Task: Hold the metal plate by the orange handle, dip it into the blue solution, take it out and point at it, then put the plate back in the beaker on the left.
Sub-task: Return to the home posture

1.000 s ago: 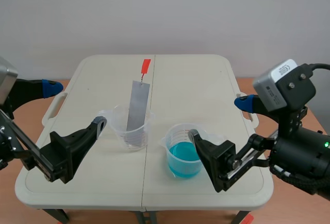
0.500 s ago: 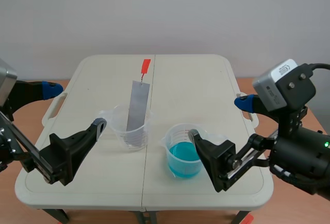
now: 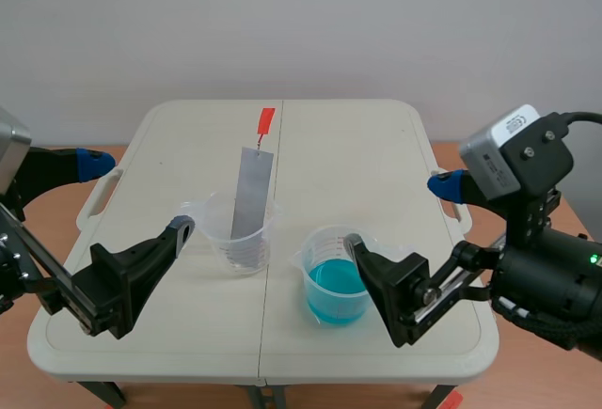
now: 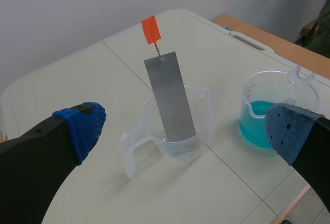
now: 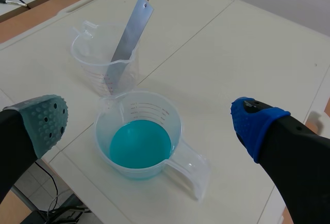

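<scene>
Little has shifted: everything sits as before. Both the left gripper (image 4: pixel 185 128) and the right gripper (image 5: pixel 150 118) are spread wide, holding nothing. The metal plate (image 3: pixel 250 193) leans in the clear beaker (image 3: pixel 240 244), with its orange handle (image 3: pixel 266 120) at 12 o'clock. The beaker of blue solution (image 3: pixel 334 287) stands near it at 4 o'clock, on the table (image 3: pixel 357 146).

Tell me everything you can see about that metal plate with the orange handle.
The metal plate is a long, narrow, flat strip of plain dull grey metal. It stands tilted in the clear plastic beaker, its lower end down inside and its upper part leaning on the rim and rising well above it. A thin wire at its top end carries a small orange tag. Nothing else touches it.
</scene>
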You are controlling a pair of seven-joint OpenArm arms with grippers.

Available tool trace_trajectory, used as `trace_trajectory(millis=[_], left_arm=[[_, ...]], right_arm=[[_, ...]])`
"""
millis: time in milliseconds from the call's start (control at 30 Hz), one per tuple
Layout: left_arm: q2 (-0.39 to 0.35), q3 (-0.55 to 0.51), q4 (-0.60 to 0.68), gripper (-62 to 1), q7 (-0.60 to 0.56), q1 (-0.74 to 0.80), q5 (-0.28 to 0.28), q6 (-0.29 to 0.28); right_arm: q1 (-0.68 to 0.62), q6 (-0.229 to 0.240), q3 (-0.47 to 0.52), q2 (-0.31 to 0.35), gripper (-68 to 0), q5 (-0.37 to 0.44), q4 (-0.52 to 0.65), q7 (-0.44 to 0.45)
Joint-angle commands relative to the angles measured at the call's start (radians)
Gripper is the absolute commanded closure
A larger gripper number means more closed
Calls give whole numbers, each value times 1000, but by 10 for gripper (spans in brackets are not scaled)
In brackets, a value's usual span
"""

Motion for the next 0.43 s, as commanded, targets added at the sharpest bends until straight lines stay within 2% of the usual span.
trace_trajectory(millis=[0, 400], left_arm=[[-2, -5, 21, -623, -14, -5, -6, 5], [1, -5, 21, -623, -13, -5, -6, 5]], right_arm=[[12, 0, 14, 5, -663, 9, 23, 14], [12, 0, 14, 5, -663, 9, 23, -8]])
